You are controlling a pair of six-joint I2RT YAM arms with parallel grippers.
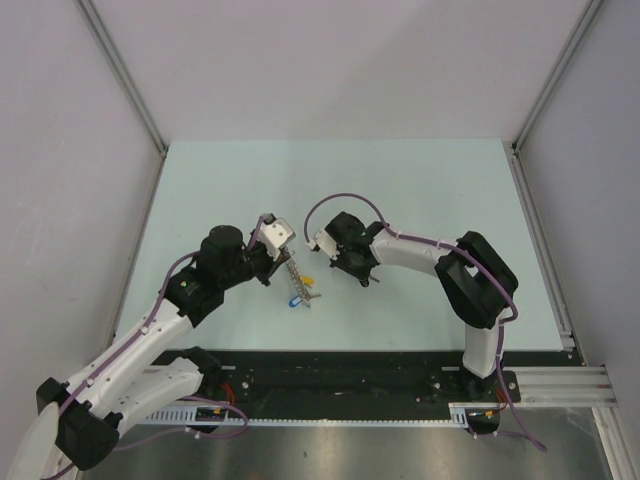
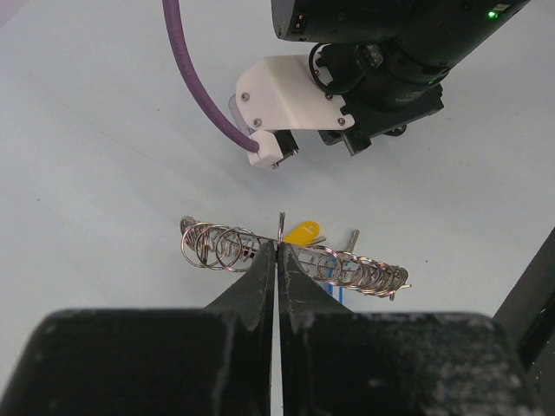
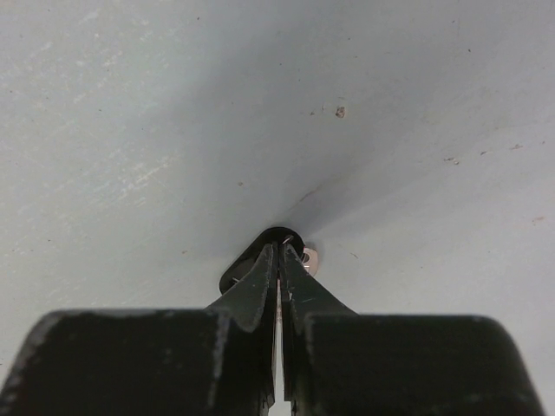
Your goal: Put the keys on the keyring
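Observation:
The keyring looks like a row of linked silver wire rings. My left gripper is shut on its middle and holds it crosswise; in the top view the gripper and the keyring are at the table's middle. A yellow-headed key, a blue-headed key and a silver blade hang by the rings. My right gripper is shut on a black-headed key with a small metal end, close over the table. In the top view my right gripper is to the right of the keyring.
The pale table has grey walls at the back and sides and a black rail along the near edge. The right arm's white wrist housing and purple cable sit just beyond the keyring in the left wrist view.

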